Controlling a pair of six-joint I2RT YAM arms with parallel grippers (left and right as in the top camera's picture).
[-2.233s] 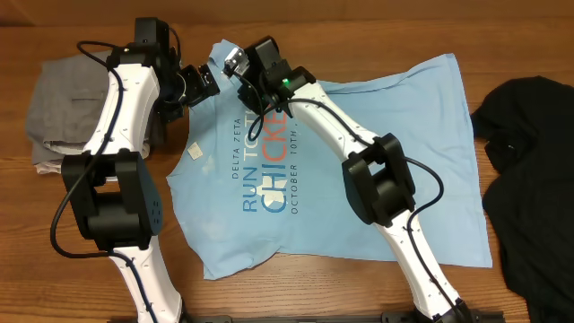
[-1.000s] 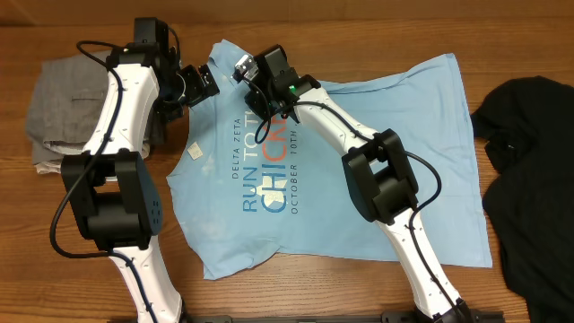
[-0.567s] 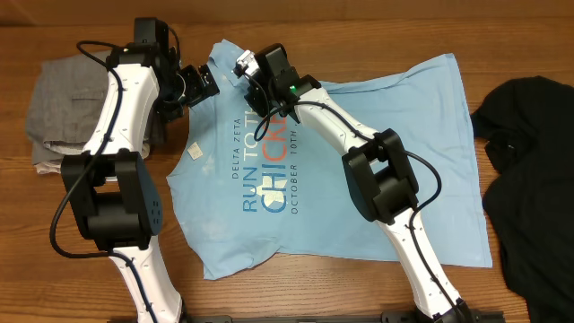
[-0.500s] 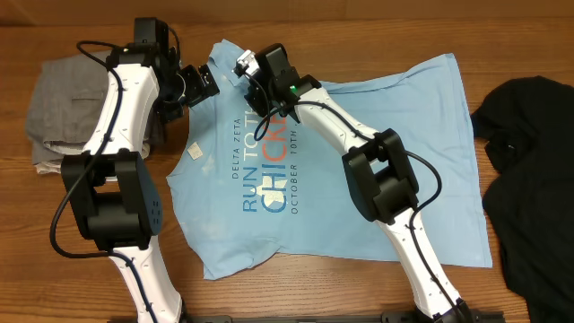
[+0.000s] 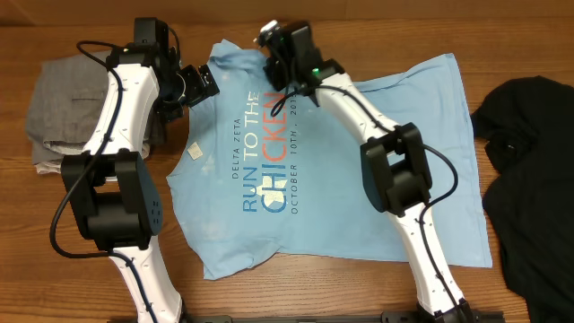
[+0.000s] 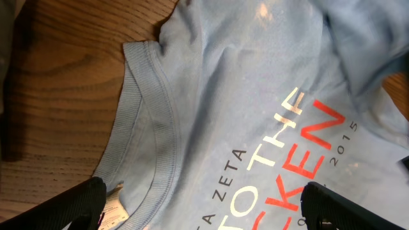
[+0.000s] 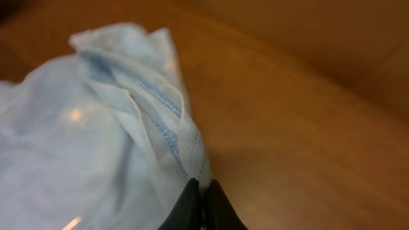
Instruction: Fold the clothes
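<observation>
The right gripper [image 7: 203,203] has its two dark fingertips pressed together on a thin fold of the light blue T-shirt [image 5: 341,179], pinching a stitched hem [image 7: 182,137] at the garment's far edge; it looks like a sleeve hem, though the close view is too blurred to be sure. The cloth bunches up in ridges just beyond the pinch, with bare wooden table [image 5: 502,36] beside it.

The left gripper [image 6: 203,187] stands with its fingers spread wide apart and holds nothing. It hangs over the shirt's ribbed collar [image 6: 144,128] and the start of the white and red-orange lettering, with a small white label [image 6: 112,195] near one finger. The fingers do not touch the cloth.

The T-shirt lies spread, print upward, across the middle of the table between the two arms. The black garment [image 5: 529,179] lies crumpled at the right edge, apart from the shirt. Folded grey trousers [image 5: 63,99] sit at the far left, beside the left arm
</observation>
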